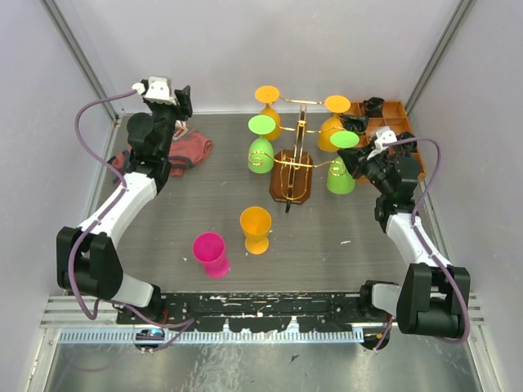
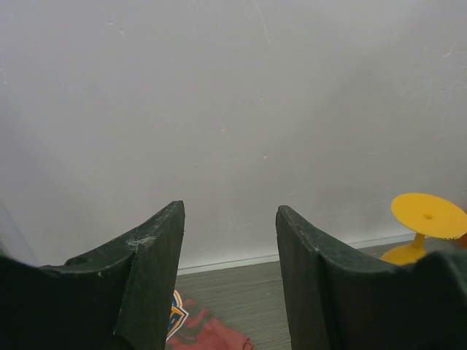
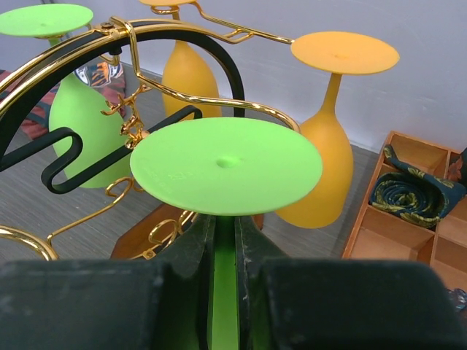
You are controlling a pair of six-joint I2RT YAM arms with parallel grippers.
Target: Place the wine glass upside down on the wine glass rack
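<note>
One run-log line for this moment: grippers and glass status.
left gripper: open, empty | right gripper: shut on green wine glass stem, glass inverted | position: right side of wine glass rack | release: not yet

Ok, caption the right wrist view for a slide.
Right gripper pinches an inverted green wine glass by its stem at the gold wire rack.

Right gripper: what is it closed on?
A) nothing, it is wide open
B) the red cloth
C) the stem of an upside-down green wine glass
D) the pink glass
C: the right gripper clamps the thin stem of the green wine glass just below its upturned round foot.
</note>
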